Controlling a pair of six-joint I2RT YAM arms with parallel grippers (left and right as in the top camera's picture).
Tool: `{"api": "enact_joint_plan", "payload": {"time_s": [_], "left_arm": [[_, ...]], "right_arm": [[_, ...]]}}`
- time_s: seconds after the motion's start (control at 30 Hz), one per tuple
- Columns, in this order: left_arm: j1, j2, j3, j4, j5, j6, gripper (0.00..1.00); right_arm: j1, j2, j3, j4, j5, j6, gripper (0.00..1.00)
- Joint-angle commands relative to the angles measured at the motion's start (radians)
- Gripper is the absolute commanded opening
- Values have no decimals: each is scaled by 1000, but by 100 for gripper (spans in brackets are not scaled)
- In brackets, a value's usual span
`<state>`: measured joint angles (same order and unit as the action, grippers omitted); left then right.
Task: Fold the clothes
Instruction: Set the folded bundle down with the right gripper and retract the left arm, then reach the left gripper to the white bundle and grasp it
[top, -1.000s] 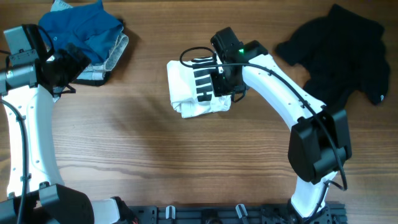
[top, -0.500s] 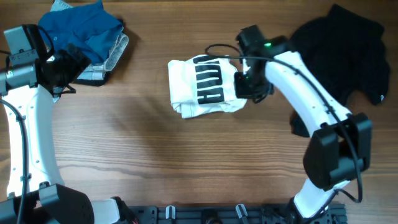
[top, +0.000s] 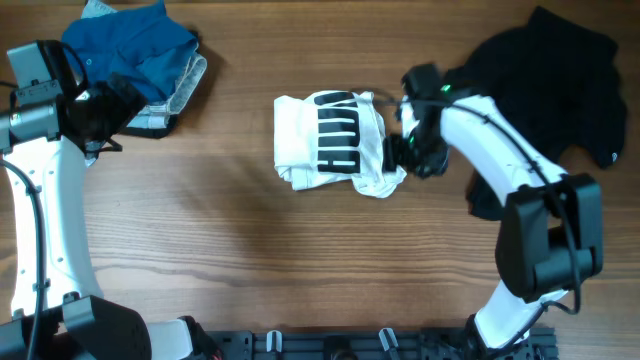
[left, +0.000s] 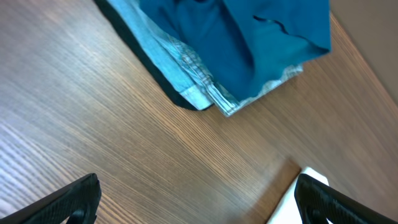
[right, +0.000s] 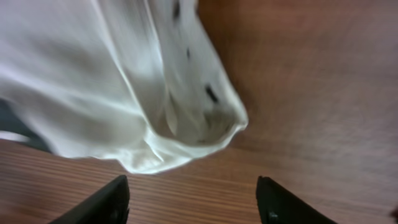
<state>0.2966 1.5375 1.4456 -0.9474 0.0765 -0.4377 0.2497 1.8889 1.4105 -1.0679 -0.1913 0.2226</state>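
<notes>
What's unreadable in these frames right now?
Overhead: black tee partly under the right arm.
Right wrist: white T-shirt blurred, cut by top edge; lettering illegible.
Left wrist: blue pile cut by top edge; layers uncountable.
Overhead: right pincer fingertips hidden by its own body.

Cloth on wood
Ahead of my right gripper (right: 193, 190) the white T-shirt (right: 118, 93) looks thin, matt; the table (right: 317, 93) smooth, faintly sheened woodgrain.

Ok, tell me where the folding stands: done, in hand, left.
Partly done: the white T-shirt lies only partly folded mid-table. In hand: nothing; the right gripper sits open at its right edge, the left gripper open near the blue and grey pile. Left: the black tee, crumpled at far right.
</notes>
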Motion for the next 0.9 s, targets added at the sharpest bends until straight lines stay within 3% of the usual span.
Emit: {"api": "enact_joint_plan", "payload": {"time_s": [0.0, 0.23, 0.43, 0.73, 0.87], "left_arm": [[-53, 16, -8, -4, 86, 132, 100], [-338, 138, -8, 32, 149, 301, 100], [-555, 326, -8, 57, 149, 356, 100], [-640, 498, -8, 85, 150, 356, 100], [-637, 525, -8, 95, -2, 348, 100]], "right_arm": [[-50, -18, 156, 3, -66, -39, 75], [-125, -14, 234, 72, -72, -35, 83], [-130, -14, 234, 77, -60, -37, 83], [-130, -14, 233, 80, -61, -28, 82], [-130, -14, 233, 81, -61, -10, 82]]}}
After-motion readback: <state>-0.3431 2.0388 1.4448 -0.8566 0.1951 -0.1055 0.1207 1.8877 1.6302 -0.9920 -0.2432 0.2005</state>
